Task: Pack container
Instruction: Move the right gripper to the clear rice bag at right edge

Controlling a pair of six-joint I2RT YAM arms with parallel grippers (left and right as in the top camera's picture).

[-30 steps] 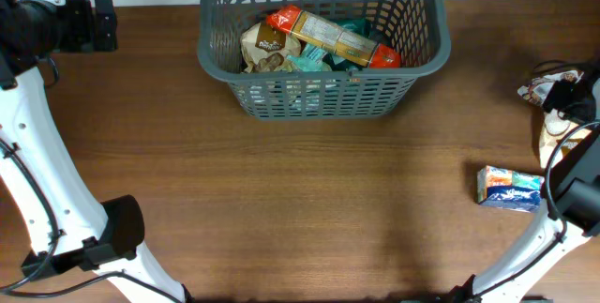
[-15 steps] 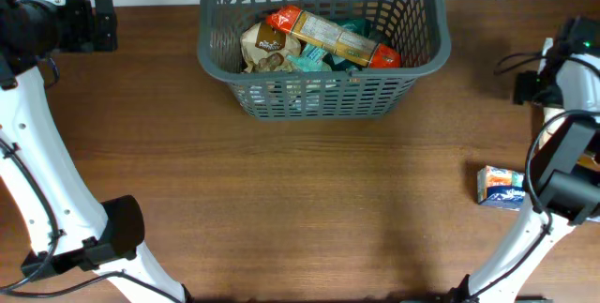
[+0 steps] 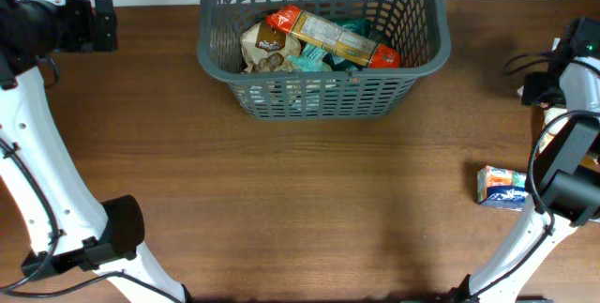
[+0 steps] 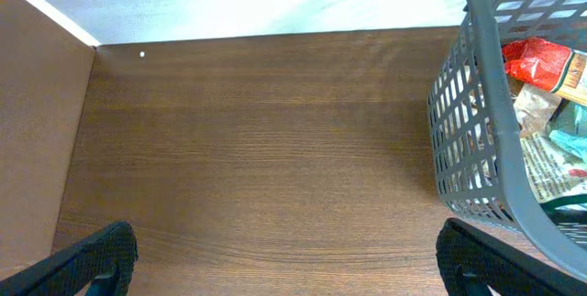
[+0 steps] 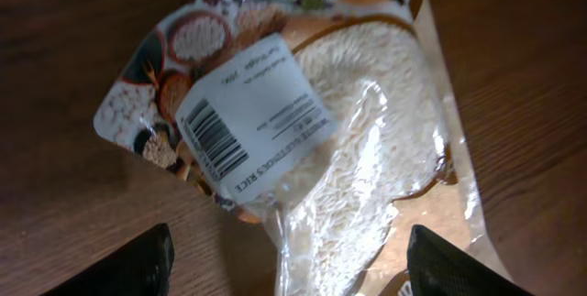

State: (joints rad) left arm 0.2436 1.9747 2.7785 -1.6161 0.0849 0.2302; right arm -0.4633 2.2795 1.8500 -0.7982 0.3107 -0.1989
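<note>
The dark grey basket [image 3: 323, 59] stands at the back middle of the table and holds several food packets, among them a long red and tan packet [image 3: 333, 36]. It also shows at the right in the left wrist view [image 4: 477, 122]. A clear bag of rice [image 5: 330, 140] with a barcode label lies on the table under my right gripper [image 5: 284, 264], which is open with a finger on each side of it. In the overhead view the right arm [image 3: 572, 68] covers that bag at the far right. My left gripper [image 4: 284, 259] is open and empty over bare table left of the basket.
A small blue and white packet [image 3: 506, 189] lies on the table near the right arm's base. The left arm [image 3: 56, 22] reaches across the back left corner. The table's left edge [image 4: 55, 104] shows in the left wrist view.
The right arm has swung over the rice bag at the far right, hiding it from overhead. The left arm and the basket have not moved.
</note>
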